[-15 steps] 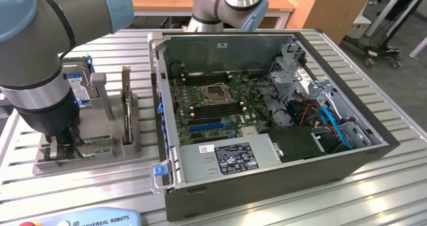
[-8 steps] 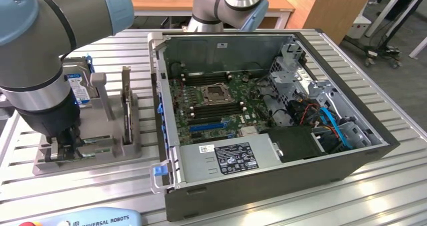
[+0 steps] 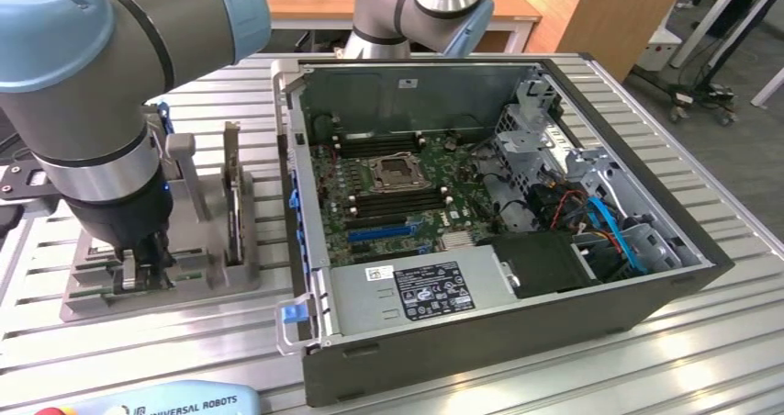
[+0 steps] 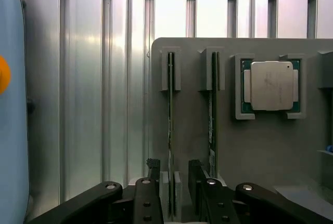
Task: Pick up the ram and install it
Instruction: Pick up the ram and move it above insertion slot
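Straddling the ram, a long, thin green circuit-board stick standing on edge in a slot of the flat grey plastic holder, the black two-fingered gripper is open. One finger sits on each side of the board, with no clamping evident. A second, similar stick stands just beside it, and a square silver processor chip occupies the next pocket.

Assessment: approach complete, pickup not yet made. Installation is outstanding; the open black computer case lies well apart, toward the exterior view's right.

"UNIVERSAL ROBOTS" on blue pendant, power supply label unreadable
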{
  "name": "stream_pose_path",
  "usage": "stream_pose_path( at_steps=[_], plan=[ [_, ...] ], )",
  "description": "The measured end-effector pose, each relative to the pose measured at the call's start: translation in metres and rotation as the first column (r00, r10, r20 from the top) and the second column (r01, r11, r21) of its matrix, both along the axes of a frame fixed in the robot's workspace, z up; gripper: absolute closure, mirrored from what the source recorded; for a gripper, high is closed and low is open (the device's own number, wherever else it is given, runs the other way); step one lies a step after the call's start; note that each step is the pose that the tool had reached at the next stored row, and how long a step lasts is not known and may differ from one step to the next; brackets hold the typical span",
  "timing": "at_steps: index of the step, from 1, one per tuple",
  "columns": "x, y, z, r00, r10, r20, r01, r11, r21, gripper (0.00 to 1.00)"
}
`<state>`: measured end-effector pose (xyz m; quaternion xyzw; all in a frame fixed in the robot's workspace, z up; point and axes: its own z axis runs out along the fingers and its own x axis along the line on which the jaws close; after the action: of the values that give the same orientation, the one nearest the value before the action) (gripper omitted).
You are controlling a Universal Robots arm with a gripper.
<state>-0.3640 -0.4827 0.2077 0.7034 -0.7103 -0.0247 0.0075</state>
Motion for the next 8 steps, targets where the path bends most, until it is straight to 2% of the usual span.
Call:
stream_pose_path(
  at_steps=[8],
  plan=[
    [-0.0031,0.0000,-0.0002,1.0000,0.000,0.0012,0.000,1.0000,0.0001,0.65]
  ],
)
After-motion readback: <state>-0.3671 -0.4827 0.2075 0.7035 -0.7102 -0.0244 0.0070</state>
